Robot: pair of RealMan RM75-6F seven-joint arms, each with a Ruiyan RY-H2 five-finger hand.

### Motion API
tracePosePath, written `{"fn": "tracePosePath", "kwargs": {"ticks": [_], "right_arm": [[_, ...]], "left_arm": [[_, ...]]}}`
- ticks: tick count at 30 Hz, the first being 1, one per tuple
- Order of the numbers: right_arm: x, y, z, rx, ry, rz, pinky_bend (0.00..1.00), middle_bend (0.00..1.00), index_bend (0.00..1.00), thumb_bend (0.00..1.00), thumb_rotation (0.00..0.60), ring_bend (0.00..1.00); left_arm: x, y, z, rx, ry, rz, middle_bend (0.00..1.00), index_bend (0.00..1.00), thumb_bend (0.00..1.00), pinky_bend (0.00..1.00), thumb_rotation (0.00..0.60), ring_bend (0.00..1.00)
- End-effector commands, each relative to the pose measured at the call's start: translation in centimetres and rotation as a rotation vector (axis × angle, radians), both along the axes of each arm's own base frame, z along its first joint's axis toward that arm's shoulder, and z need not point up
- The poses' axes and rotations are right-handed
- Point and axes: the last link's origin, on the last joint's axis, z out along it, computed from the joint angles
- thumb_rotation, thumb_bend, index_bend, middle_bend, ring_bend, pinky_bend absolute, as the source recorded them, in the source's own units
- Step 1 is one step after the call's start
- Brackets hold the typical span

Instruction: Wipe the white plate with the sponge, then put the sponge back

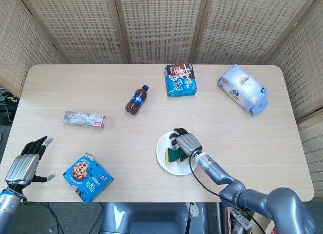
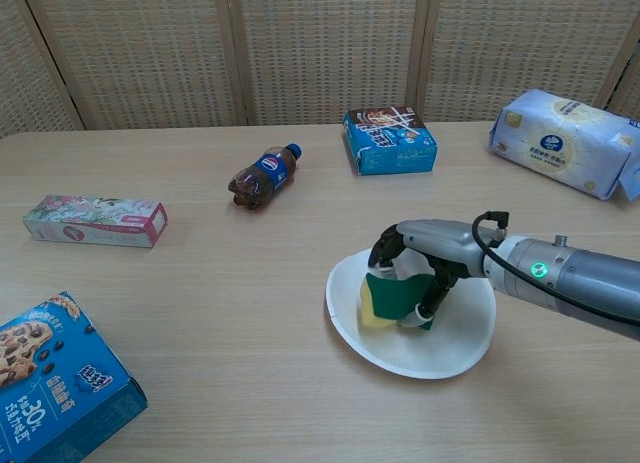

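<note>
Woven screens stand behind a pale wooden counter (image 1: 242, 143). The right hand (image 2: 420, 258) grips the sponge (image 2: 392, 298) and presses it into the white plate (image 2: 455, 343), so wiping looks underway; returning the sponge remains. The left hand (image 1: 25, 163) hangs empty, fingers apart.

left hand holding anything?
No, the left hand hovers over the table's near left corner with its fingers apart and nothing in them, as the head view shows.

Both views are bright and evenly lit, sharp throughout; shadows on the table (image 1: 227, 118) are soft and short, with no strong glare.
</note>
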Motion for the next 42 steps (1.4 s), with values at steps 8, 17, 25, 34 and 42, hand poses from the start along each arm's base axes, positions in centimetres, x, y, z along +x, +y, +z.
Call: {"fn": "tracePosePath", "kwargs": {"ticks": [8, 17, 25, 34, 42], "right_arm": [[1.6, -0.1, 0.8, -0.011, -0.082, 0.010, 0.04, 0.20, 0.66, 0.62, 0.600, 0.00], [5.6, -2.6, 6.2, -0.109, -0.216, 0.038, 0.04, 0.20, 0.67, 0.62, 0.600, 0.00], [1.3, -5.2, 10.1, -0.251, 0.071, 0.000, 0.04, 0.18, 0.67, 0.62, 0.600, 0.00], [-3.8, -5.3, 10.6, -0.262, 0.466, -0.038, 0.04, 0.14, 0.62, 0.62, 0.600, 0.00], [-4.4, -5.0, 10.9, -0.248, 0.483, -0.186, 0.00, 0.00, 0.00, 0.17, 0.600, 0.00]], "left_arm": [[0.0, 0.0, 0.0, 0.000, 0.000, 0.001, 0.00, 0.00, 0.00, 0.00, 0.600, 0.00], [0.0, 0.0, 0.0, -0.001, -0.001, 0.002, 0.00, 0.00, 0.00, 0.00, 0.600, 0.00], [0.2, -0.3, 0.0, -0.008, -0.002, -0.006, 0.00, 0.00, 0.00, 0.00, 0.600, 0.00], [0.4, -0.5, -0.1, -0.015, -0.001, -0.016, 0.00, 0.00, 0.00, 0.00, 0.600, 0.00], [0.5, -0.6, 0.0, -0.009, -0.005, -0.016, 0.00, 0.00, 0.00, 0.00, 0.600, 0.00]]}}
